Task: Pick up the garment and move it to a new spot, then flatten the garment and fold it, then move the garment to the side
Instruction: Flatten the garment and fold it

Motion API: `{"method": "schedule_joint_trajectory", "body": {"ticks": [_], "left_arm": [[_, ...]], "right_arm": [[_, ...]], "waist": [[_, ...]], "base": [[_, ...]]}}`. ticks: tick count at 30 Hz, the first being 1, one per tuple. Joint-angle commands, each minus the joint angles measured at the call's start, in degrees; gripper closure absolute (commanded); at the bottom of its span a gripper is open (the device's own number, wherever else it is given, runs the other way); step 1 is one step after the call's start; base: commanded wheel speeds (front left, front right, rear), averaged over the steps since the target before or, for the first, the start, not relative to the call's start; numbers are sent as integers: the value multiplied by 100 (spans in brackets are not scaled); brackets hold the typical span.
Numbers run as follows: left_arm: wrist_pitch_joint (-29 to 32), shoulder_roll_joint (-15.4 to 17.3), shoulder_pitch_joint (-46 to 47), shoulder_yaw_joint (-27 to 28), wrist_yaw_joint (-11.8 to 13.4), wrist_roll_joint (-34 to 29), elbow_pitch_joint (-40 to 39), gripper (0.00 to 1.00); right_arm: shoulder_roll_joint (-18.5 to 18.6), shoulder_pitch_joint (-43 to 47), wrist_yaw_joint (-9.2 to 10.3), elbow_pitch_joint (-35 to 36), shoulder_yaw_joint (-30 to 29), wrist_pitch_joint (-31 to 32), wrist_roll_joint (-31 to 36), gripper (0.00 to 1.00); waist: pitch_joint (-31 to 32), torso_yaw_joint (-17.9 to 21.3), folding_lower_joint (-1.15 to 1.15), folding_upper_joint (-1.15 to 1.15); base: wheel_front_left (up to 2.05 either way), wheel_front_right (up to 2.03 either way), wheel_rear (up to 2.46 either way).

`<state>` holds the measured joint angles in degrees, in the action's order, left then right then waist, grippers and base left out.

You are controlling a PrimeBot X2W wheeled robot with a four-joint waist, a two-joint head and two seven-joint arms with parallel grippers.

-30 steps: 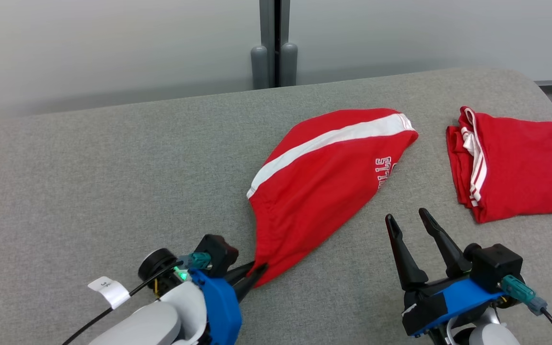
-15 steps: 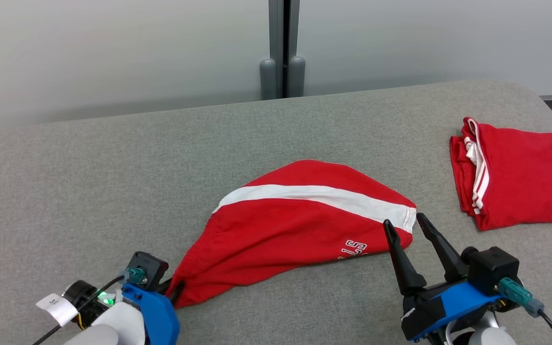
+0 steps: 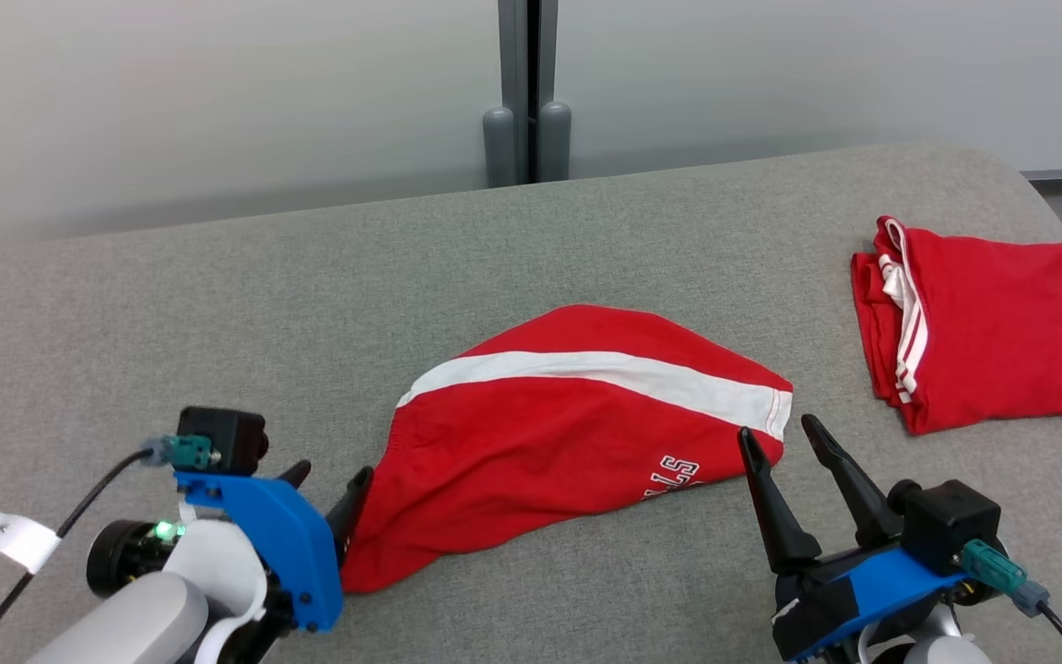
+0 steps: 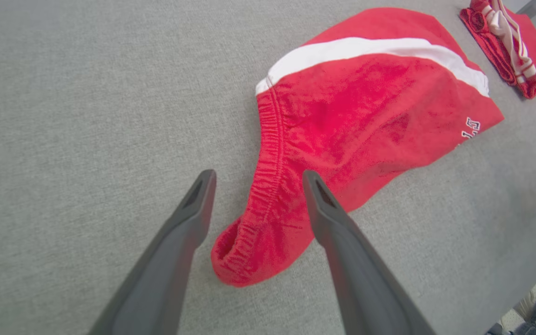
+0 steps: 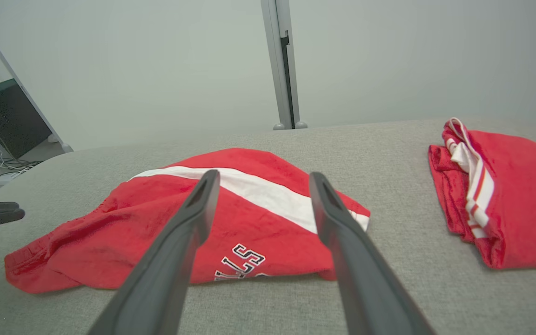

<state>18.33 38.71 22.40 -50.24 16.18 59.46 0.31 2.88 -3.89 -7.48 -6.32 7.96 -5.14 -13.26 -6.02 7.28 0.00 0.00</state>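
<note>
Red shorts (image 3: 568,433) with a white side stripe and white lettering lie bunched on the grey cushion (image 3: 218,323), elastic waistband toward my left. My left gripper (image 3: 328,480) stands open just above the waistband corner (image 4: 244,246), its fingers (image 4: 193,209) straddling the cloth without holding it. At the lower right my right gripper (image 3: 775,443) is open beside the leg hem, nothing between its fingers (image 5: 193,209). From the right wrist the shorts (image 5: 193,223) spread in front of that gripper.
A second red garment (image 3: 983,327), folded with white striped trim, lies at the cushion's right end (image 5: 486,186). A grey post (image 3: 522,92) stands against the pale wall behind. Bare cushion stretches to the left and in front of the shorts.
My left gripper dragged the shorts down and to the left across the cushion, then let go of the waistband and opened. The right gripper has stayed put and open.
</note>
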Motion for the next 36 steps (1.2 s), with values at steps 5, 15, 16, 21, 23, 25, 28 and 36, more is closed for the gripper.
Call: {"method": "schedule_joint_trajectory", "body": {"ticks": [5, 15, 16, 21, 23, 25, 28, 36], "left_arm": [[18, -358, 455, 222, -39, 192, 460, 0], [320, -1013, 1108, 237, -493, 526, 1985, 0], [337, -1022, 1146, 241, -479, 524, 2119, 0], [487, -1144, 1243, 238, -517, 613, 2557, 0], [561, -1150, 1272, 221, -560, 638, 2661, 0], [625, -1207, 1264, 242, -623, 746, 2728, 0], [664, -1301, 1254, 285, -752, 866, 2772, 0], [306, -1514, 1329, 532, -1109, 1090, 2886, 0]], "right_arm": [[1, -151, -3, -6, 46, -46, -37, 0], [3, -333, -3, -88, 130, -148, -120, 0], [3, -343, -3, -98, 139, -161, -128, 0], [2, -365, -3, -163, 129, -228, -133, 0], [2, -372, -3, -180, 121, -259, -137, 0], [2, -380, -3, -188, 120, -269, -140, 0], [2, -400, -3, -217, 114, -282, -154, 0], [3, -446, -3, -256, 163, -292, -140, 0]], "waist": [[-172, 136, 0, 0], [-397, 532, 0, 0], [-416, 564, 0, 0], [-485, 650, 0, 0], [-504, 662, 0, 0], [-521, 665, 0, 0], [-542, 660, 0, 0], [-555, 675, 0, 0]], "base": [[0, 0, 0], [0, 0, 0], [0, 0, 0], [0, 0, 0], [0, 0, 0], [0, 0, 0], [0, 0, 0], [0, 0, 0]]}}
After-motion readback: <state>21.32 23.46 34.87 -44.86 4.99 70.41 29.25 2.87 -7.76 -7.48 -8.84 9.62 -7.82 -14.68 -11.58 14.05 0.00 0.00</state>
